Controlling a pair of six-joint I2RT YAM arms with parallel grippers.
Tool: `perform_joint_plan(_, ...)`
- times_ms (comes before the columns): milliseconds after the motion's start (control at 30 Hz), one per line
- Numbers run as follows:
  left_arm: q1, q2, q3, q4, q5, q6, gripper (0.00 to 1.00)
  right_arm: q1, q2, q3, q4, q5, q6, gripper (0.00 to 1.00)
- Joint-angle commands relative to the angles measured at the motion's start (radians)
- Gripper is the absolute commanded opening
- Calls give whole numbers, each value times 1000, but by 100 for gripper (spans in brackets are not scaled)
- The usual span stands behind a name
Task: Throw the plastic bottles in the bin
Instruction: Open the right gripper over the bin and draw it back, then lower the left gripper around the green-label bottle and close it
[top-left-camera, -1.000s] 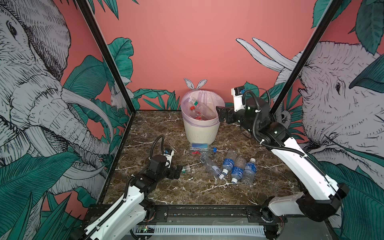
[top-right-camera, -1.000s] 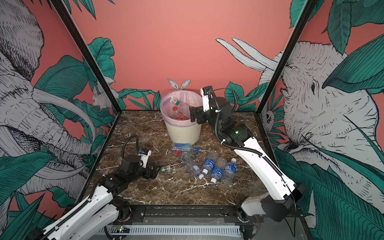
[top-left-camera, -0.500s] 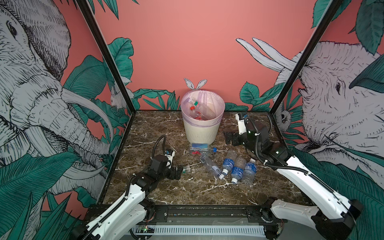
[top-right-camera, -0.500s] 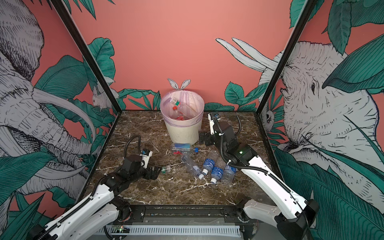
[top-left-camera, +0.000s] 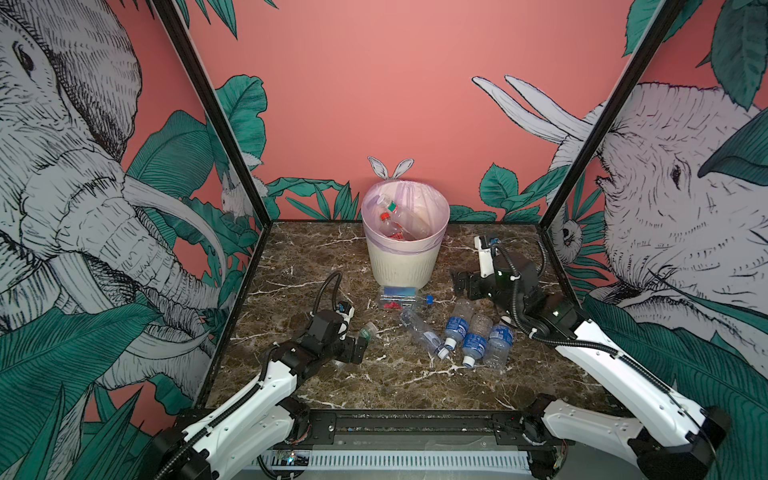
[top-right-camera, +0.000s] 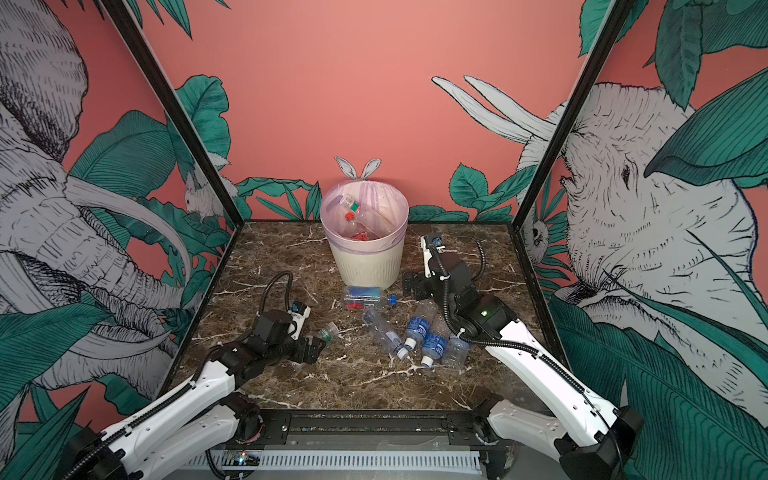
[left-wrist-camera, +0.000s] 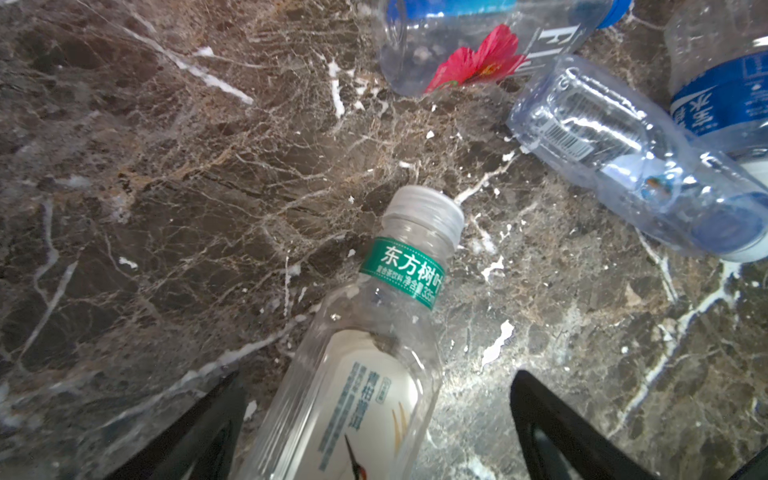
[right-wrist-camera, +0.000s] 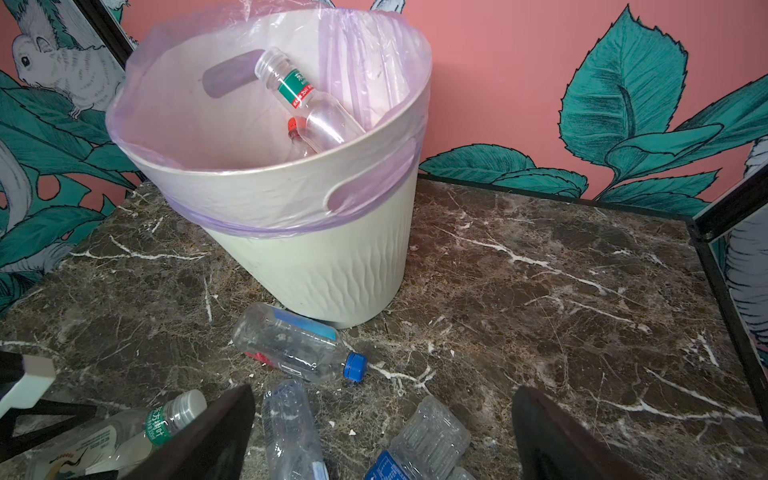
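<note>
The 2 arms reach forward, bent low. The left gripper (left-wrist-camera: 376, 374) stands with jaws spread wide; the right gripper (right-wrist-camera: 382, 388) does too, tilted slightly downward.

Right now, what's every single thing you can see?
walls: three, pink with painted animals, around everything.
table: one, brown marble, between the walls.
bin: one, cream-white with lilac bag, back of the table.
bottles in the bin: at least two, clear, one with a red cap.
blue-capped bottle: one, clear, just in front of the bin.
crushed bottle: one, clear, mid-table.
blue-labelled bottles: three, clear, bunched right of the crushed one.
green-labelled bottle: one, clear, left of the others.
left gripper: one, black, open around the green-labelled bottle.
right gripper: one, black, open and empty, beside the bin.
</note>
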Motion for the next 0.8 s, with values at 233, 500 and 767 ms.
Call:
perform_joint_plan(233, -12, 49, 45, -54, -43, -28, 95, -3, -18, -39, 48, 10, 25, 98)
perform_joint_plan(500, -12, 80, 54, -68, -70, -45, 90, -5, -38, -85, 51, 10, 43, 98)
perform_joint_plan(767, -14, 101, 62, -68, -77, -47, 86, -8, -49, -131, 71, 7, 63, 98)
